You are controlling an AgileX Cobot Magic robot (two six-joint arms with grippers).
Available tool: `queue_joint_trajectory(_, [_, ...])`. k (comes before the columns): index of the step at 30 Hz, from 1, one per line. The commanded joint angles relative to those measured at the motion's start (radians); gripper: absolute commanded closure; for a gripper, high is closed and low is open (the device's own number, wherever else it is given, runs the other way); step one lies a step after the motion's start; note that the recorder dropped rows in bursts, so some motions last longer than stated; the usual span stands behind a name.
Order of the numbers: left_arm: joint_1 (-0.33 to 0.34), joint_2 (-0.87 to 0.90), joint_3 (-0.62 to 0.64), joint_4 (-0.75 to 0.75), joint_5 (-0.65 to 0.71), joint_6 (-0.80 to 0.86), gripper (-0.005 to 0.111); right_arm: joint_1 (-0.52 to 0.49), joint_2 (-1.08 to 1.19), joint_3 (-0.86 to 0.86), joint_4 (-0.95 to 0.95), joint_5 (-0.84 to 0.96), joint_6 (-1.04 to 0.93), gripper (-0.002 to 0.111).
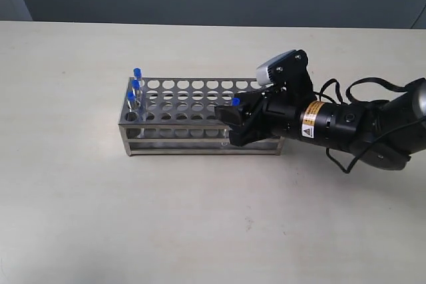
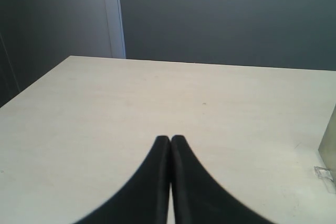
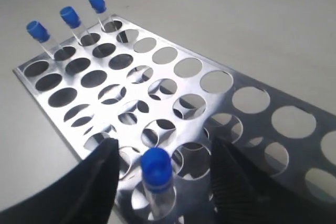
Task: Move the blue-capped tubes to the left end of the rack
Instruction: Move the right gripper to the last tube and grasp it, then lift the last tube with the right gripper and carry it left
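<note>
Right pincer (image 3: 164, 149) (jaws apart) straddles blue-capped tube (image 3: 156, 170).

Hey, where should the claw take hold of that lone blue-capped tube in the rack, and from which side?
Grip the lone tube at its blue cap or just under it, coming in nearly level from the side. It stands upright in the rack, so only its top clears the plate. The right claw straddles it, open.
</note>
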Motion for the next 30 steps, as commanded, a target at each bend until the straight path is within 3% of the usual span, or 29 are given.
queue_joint_trajectory(1, [-0.007,-0.004,0.003,-0.004,0.0,-0.001,0.106,-0.003,0.022,0.005,0.042,-0.023,-0.018,0.068])
queue_joint_trajectory(5, [-0.007,-0.004,0.003,-0.004,0.0,-0.001,0.106,-0.003,0.022,0.005,0.042,-0.066,-0.018,0.109])
queue_joint_trajectory(10, [-0.007,-0.004,0.003,-0.004,0.0,-0.001,0.106,-0.003,-0.023,0.005,0.028,-0.093,-0.006,0.108])
queue_joint_trajectory(19, [-0.007,-0.004,0.003,-0.004,0.0,-0.001,0.106,-0.001,-0.29,-0.024,-0.064,0.142,0.004,0.108])
queue_joint_trajectory(30, [-0.007,-0.004,0.003,-0.004,0.0,-0.003,0.106,0.186,-0.188,-0.334,-0.318,0.219,0.192,0.108])
